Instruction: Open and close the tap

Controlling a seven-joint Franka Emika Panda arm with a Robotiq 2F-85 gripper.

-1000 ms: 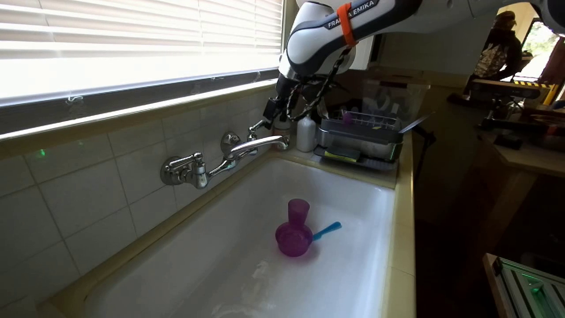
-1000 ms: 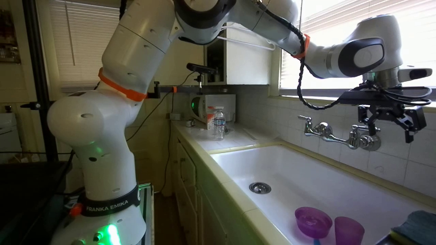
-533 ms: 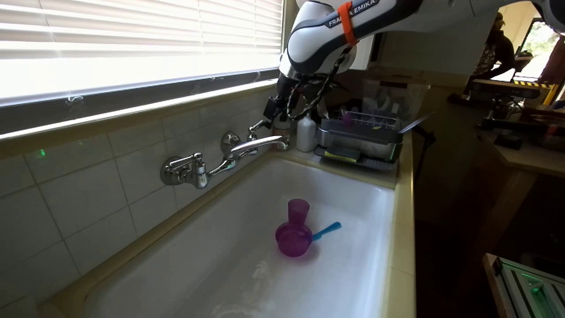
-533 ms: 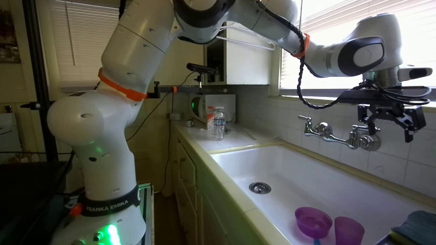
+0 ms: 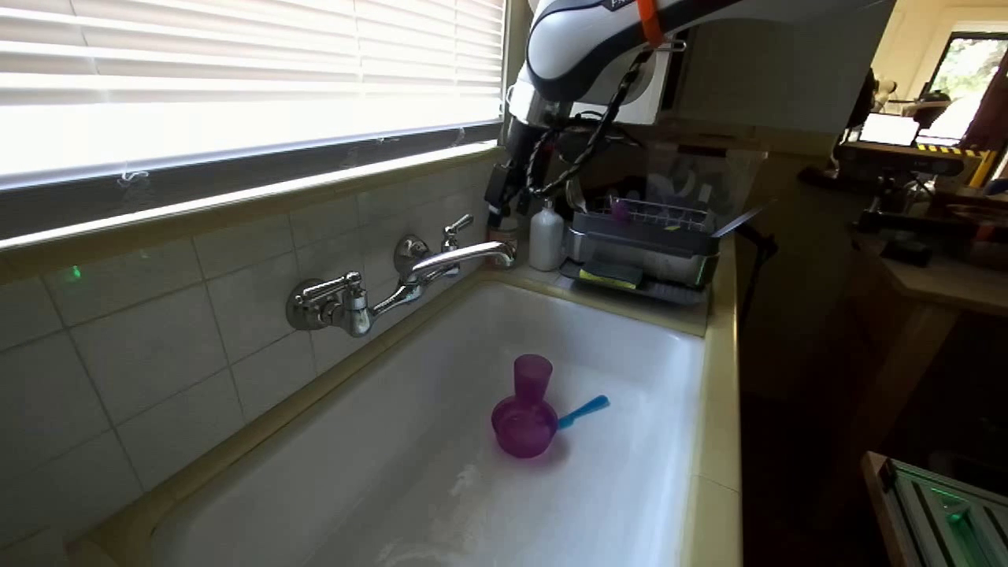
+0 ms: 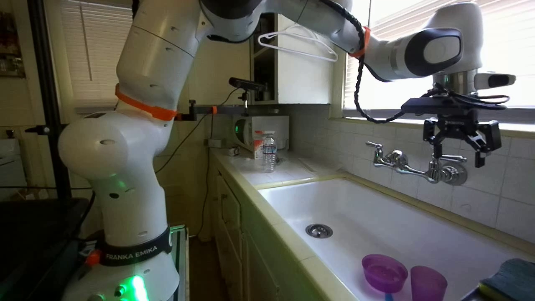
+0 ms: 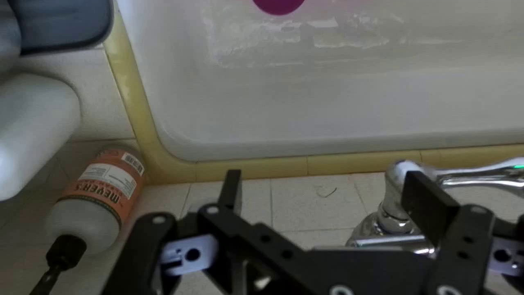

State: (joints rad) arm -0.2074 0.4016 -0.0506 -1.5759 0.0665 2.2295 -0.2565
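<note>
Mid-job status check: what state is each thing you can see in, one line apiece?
End effector: open, holding nothing.
Mixer tap: no water seen flowing; valve settings unclear.
Purple cup: upright.
Purple bowl: right way up.
Window blinds: lowered.
Microwave: showing a green light.
Robot base light: lit green.
Meyer's bottle: standing, black top on.
White bottle: upright.
Water bottle: upright.

The tap [image 5: 415, 277] is glossy metal, the sink [image 5: 362, 457] smooth and shiny, the cup [image 5: 532, 378] plastic, the claw [image 6: 459, 156] matt.
</note>
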